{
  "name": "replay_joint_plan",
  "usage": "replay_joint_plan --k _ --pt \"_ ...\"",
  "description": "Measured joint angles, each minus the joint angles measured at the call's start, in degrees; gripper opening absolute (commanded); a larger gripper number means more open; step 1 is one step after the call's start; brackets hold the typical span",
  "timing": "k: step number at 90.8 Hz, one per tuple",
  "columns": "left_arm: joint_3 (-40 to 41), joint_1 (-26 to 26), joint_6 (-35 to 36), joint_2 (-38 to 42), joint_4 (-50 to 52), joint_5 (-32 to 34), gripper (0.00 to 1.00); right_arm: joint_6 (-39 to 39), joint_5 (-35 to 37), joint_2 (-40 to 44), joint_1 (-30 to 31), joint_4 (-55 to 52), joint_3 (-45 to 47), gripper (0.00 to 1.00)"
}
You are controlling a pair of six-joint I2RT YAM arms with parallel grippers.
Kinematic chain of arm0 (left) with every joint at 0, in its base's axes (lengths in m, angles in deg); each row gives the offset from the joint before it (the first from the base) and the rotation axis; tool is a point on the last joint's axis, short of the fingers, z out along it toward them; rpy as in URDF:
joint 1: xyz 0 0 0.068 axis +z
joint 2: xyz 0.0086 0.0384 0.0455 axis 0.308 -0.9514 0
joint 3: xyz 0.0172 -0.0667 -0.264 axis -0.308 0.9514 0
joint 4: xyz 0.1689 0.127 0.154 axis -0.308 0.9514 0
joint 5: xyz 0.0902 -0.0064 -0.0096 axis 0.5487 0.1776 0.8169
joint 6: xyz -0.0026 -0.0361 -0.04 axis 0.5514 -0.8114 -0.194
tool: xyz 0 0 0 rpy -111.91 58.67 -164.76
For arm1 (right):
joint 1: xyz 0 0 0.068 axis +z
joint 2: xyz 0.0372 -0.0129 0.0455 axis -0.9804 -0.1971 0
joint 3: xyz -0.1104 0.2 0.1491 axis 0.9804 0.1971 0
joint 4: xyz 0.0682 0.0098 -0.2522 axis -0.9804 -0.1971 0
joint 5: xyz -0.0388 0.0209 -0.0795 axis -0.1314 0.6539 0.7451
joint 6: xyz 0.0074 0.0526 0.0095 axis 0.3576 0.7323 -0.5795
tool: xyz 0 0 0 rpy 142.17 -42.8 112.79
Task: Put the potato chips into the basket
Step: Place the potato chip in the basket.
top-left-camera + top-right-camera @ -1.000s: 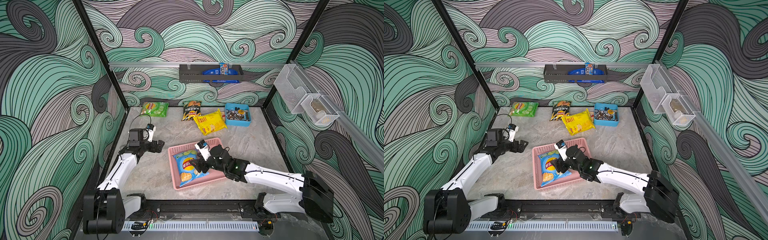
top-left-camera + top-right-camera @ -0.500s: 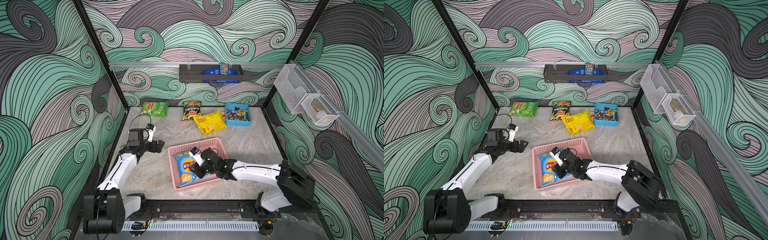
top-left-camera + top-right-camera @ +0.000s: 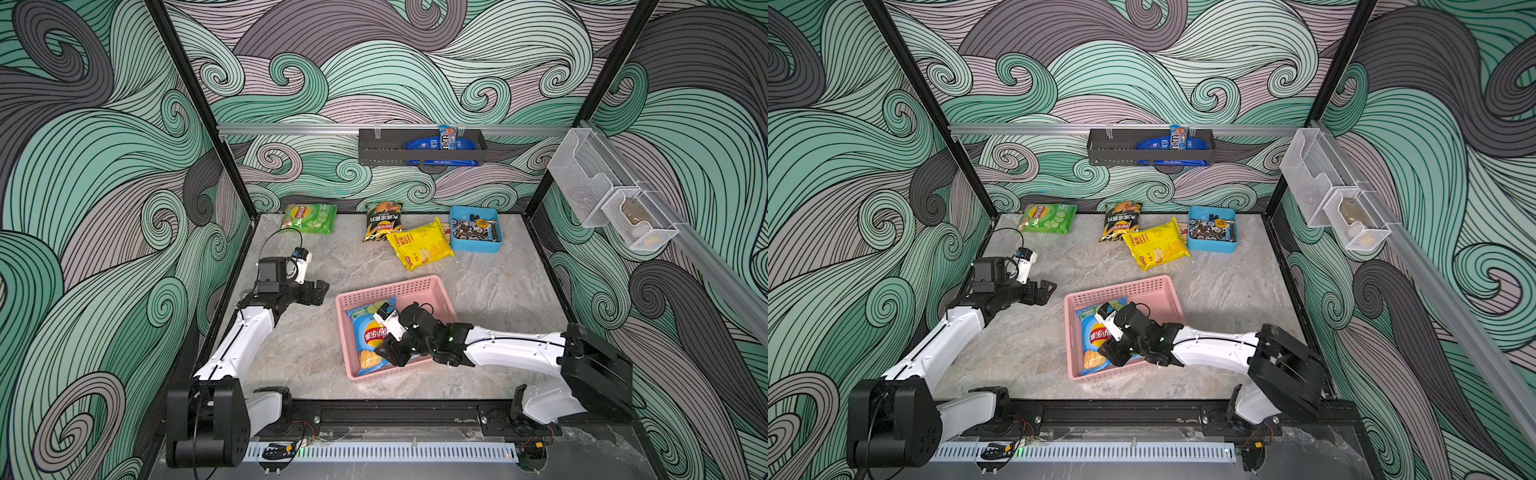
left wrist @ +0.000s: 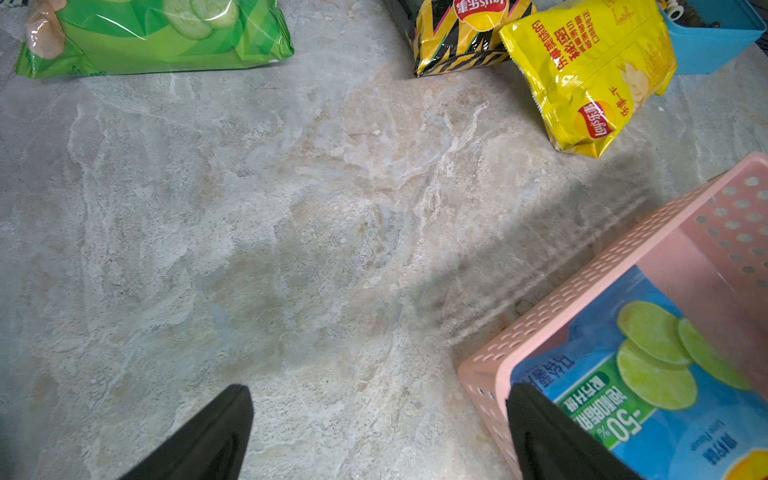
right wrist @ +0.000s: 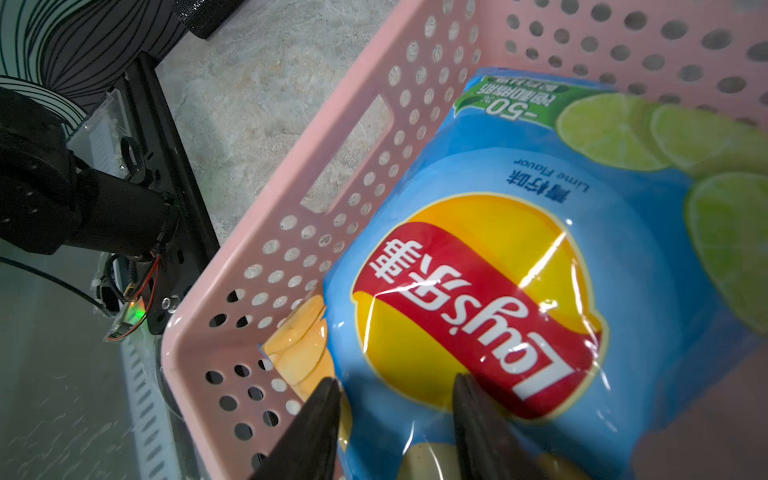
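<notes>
R arm (image 3: 511, 353) is leaning low into basket (image 3: 390, 286), R pincer (image 5: 395, 378) half-open over blue bag (image 5: 478, 291), contact unclear; L pincer (image 4: 380, 388) is hovering wide-open, empty.

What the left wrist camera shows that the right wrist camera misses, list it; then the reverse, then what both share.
Only the left wrist view: the green bag, the black-and-yellow bag, the yellow bag, a corner of the blue tray, and the left tool, open over bare table.
Only the right wrist view: the base rail with a green light, and the right tool, open over the blue bag.
Both: the pink basket with the blue bag in it, and the marble table.
</notes>
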Motion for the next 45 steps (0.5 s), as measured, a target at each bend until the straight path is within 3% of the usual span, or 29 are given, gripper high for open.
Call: replay_joint_plan --k 12,26,45 --pt "0.0 0.0 0.0 0.0 0.0 0.0 0.98 -0.2 0.6 3.7 -2.2 -3.2 -3.8 0.62" --pt "0.0 0.0 0.0 0.0 0.0 0.0 0.98 0.2 1.6 5.2 -10.3 -3.5 -8.8 0.71" --pt "0.0 0.0 0.0 0.0 0.0 0.0 0.98 -0.1 6.4 -1.4 -20.5 -4.8 -15.8 0.73"
